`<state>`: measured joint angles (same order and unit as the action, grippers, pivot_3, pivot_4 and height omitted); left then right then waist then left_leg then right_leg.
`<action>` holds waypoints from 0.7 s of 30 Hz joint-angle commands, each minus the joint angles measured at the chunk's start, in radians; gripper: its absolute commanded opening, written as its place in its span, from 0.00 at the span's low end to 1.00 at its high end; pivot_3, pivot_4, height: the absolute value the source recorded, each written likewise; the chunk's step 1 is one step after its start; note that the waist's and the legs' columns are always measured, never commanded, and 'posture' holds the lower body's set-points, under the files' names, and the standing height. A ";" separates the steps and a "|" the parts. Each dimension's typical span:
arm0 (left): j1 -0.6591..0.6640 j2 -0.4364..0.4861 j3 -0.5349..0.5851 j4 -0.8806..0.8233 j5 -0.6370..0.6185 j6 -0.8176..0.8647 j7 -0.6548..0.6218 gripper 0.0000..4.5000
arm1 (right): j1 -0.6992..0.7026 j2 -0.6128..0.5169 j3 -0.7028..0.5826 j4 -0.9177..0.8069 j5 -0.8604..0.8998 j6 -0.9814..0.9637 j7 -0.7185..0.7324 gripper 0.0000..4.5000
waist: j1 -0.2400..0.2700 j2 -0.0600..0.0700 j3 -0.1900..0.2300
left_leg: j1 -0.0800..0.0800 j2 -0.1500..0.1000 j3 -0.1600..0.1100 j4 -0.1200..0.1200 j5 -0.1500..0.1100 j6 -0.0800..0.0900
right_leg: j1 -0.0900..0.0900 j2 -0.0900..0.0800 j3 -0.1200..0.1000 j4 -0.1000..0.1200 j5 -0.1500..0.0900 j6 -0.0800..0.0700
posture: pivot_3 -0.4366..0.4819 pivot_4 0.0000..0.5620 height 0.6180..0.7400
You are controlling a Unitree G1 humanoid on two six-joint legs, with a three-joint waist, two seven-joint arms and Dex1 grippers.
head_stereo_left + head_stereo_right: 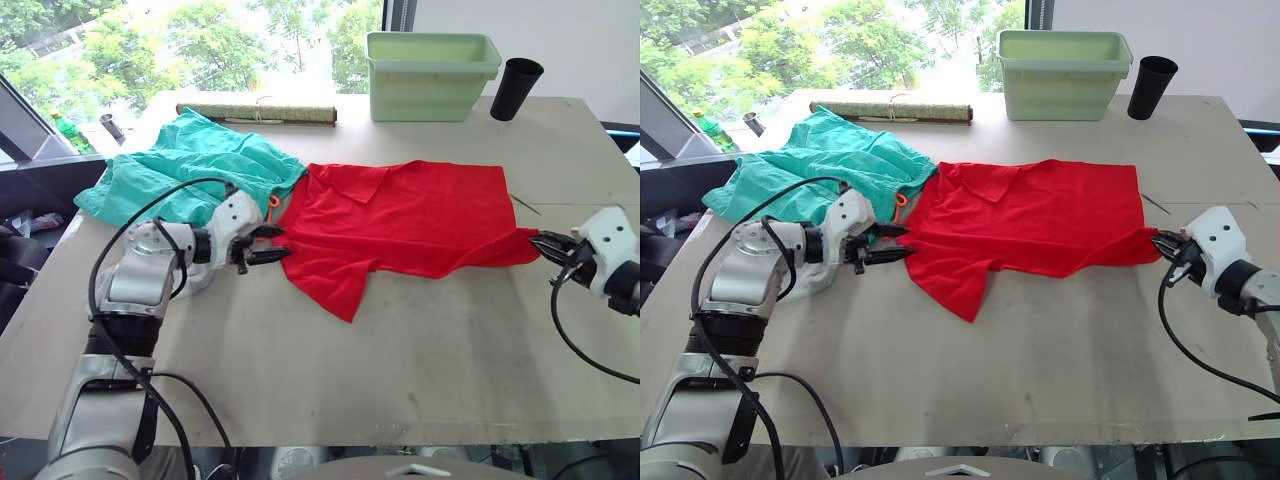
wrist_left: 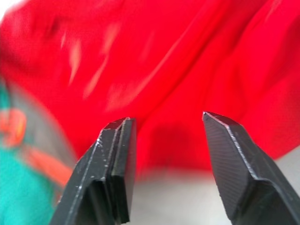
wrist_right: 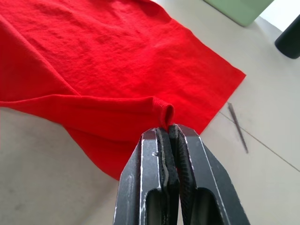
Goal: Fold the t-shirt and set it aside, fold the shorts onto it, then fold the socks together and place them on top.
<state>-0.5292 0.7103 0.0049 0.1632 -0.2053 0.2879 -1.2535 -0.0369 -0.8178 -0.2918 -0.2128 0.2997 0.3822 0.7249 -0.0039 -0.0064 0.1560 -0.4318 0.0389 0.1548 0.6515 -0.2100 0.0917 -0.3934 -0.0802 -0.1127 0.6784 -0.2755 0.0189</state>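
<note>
With the shirt (image 1: 410,215) spread mid-table, the right gripper (image 3: 168,125) pinches its right hem while the left gripper (image 1: 268,246), jaws apart, reaches its left edge, apparently to fold it.

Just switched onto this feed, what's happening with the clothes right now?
The bright red V-neck t-shirt lies spread on the table, not yet folded. The right hand is shut on its hem corner; the left hand is open at the opposite edge. The rumpled teal-green shorts lie beside the shirt, untouched.
</note>
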 commanded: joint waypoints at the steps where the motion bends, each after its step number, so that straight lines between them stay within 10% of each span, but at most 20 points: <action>1: 0.001 -0.009 -0.013 -0.191 -0.134 0.114 -0.050 0.57 | -0.008 0.003 -0.017 -0.042 0.008 -0.001 -0.007 0.00 | -0.002 0.000 0.000 | 0.000 0.000 0.000 0.000 0.000 0.000 | 0.000 0.000 0.000 0.000 0.000 0.000 | 0.48 0.27 0.97; 8: 0.166 -0.020 -0.201 -0.388 -0.078 0.074 -0.029 0.57 | -0.010 0.036 -0.003 -0.072 0.010 0.014 -0.028 0.00 | -0.007 0.001 -0.001 | 0.001 0.000 0.001 -0.001 0.000 0.000 | 0.001 0.002 0.001 0.000 0.000 0.000 | 0.48 0.27 0.97; 21: 0.213 -0.047 -0.384 -0.145 0.214 -0.243 0.096 0.57 | -0.015 0.065 -0.003 -0.071 -0.002 0.003 -0.046 0.00 | 0.017 0.003 -0.003 | 0.001 0.000 0.000 -0.001 -0.001 0.001 | 0.000 0.000 0.001 -0.001 0.000 0.000 | 0.48 0.27 0.97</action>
<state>-0.3222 0.6476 -0.3424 -0.0386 -0.0572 0.0329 -1.1545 -0.0370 -0.7522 -0.2816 -0.2614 0.2961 0.3974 0.6879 0.0127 -0.0032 0.1528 -0.4305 0.0390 0.1546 0.6508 -0.2107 0.0925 -0.3931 -0.0801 -0.1119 0.6776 -0.2757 0.0187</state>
